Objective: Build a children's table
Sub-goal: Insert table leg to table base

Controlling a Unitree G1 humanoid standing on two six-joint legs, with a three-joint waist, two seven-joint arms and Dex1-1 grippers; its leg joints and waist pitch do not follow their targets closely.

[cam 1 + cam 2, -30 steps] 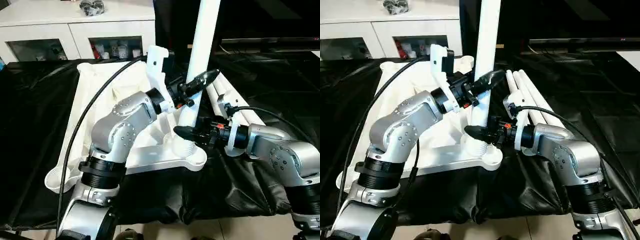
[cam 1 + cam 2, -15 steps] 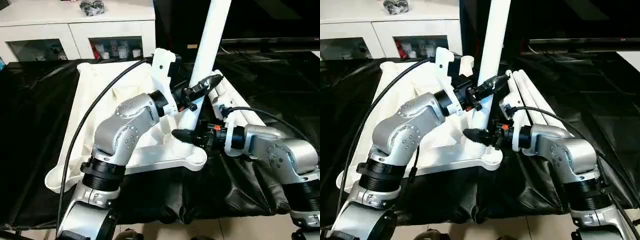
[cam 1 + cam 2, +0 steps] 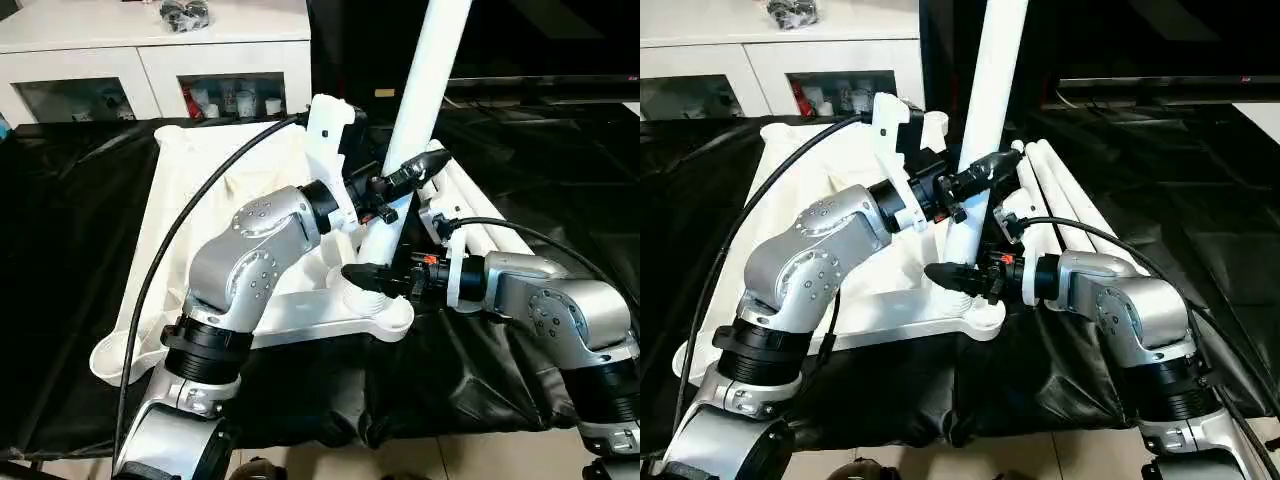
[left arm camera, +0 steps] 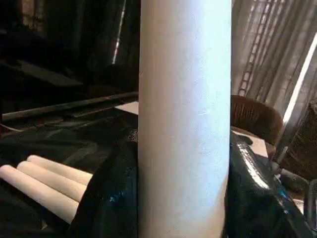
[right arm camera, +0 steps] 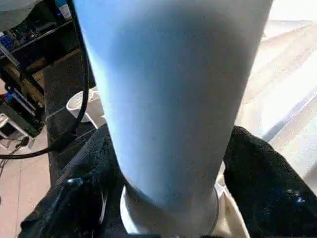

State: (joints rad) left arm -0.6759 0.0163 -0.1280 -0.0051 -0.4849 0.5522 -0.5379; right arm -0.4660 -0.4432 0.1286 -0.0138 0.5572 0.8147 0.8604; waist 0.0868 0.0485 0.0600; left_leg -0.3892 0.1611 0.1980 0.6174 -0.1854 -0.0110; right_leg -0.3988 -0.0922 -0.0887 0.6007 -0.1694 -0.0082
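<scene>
The white tabletop (image 3: 200, 200) of the children's table lies underside up on a black cloth. One white leg (image 3: 430, 70) stands in its near right corner socket (image 3: 385, 312), leaning with its top to the right. My left gripper (image 3: 405, 180) is shut on this leg at mid-height, one finger on each side. Lower down, my right gripper (image 3: 375, 272) is shut on the same leg just above the socket. The left wrist view has the leg (image 4: 183, 119) close up between dark fingers, and in the right wrist view the leg (image 5: 173, 99) meets the socket.
Spare white legs (image 3: 1060, 190) lie side by side on the cloth right of the tabletop, behind my right arm. A white cabinet (image 3: 150, 60) stands at the back left. My left arm's black cable (image 3: 180, 230) arcs over the tabletop. Dark furniture sits back right.
The leg's top has tipped to the right. My left gripper has gone right with it, and my right gripper has slid a little left at the base.
</scene>
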